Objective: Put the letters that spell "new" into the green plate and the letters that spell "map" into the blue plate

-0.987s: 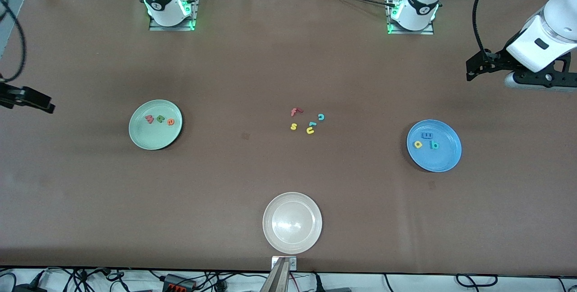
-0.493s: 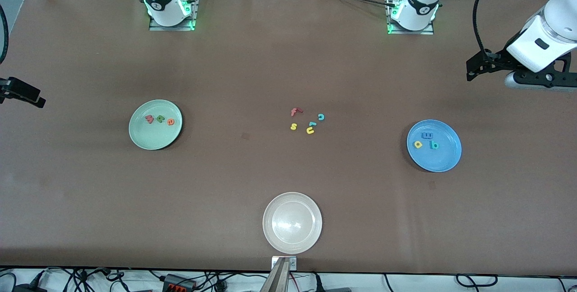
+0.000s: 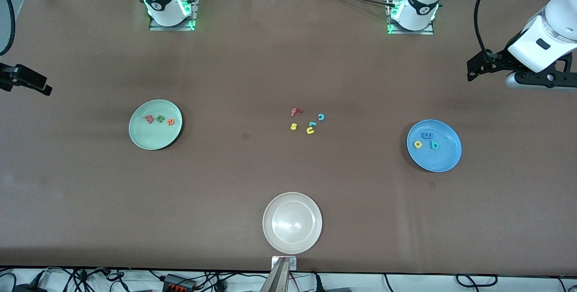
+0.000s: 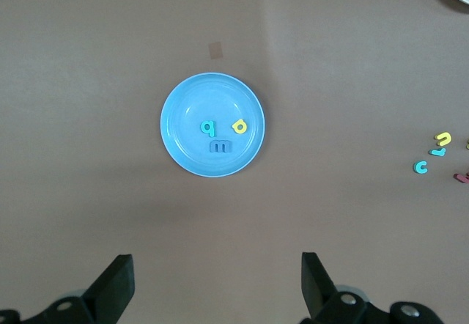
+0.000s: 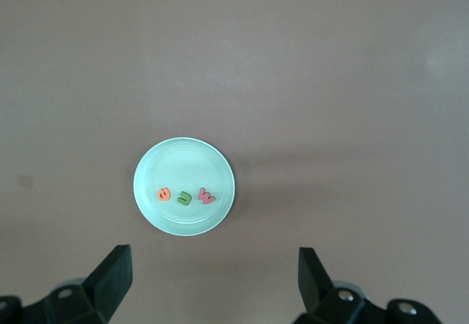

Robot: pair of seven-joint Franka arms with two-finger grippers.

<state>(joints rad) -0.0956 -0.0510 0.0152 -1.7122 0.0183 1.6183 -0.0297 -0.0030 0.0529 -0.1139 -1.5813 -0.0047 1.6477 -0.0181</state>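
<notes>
The brown tabletop (image 3: 288, 57) carried three plates. The white plate (image 3: 292, 223) sat nearest the front camera, holding nothing. The green plate (image 3: 155, 124) lay toward the right arm's end, with the red w (image 3: 149, 119), green n (image 3: 160, 118) and orange e (image 3: 170, 121) lined up in it. The blue plate (image 3: 434, 145) lay toward the left arm's end, holding the blue m (image 3: 426, 135), yellow a (image 3: 418, 144) and teal p (image 3: 434, 145).

Between the two coloured plates, mid-table, lay loose letters — a red f (image 3: 295, 111), a teal c (image 3: 321, 116), a yellow s (image 3: 294, 126) and a yellow u (image 3: 310, 130).

The left gripper (image 4: 216, 287) hung high over its end of the table, fingers spread wide and grasping nothing. The right gripper (image 5: 212, 284) waited likewise over the other end — released and empty.
</notes>
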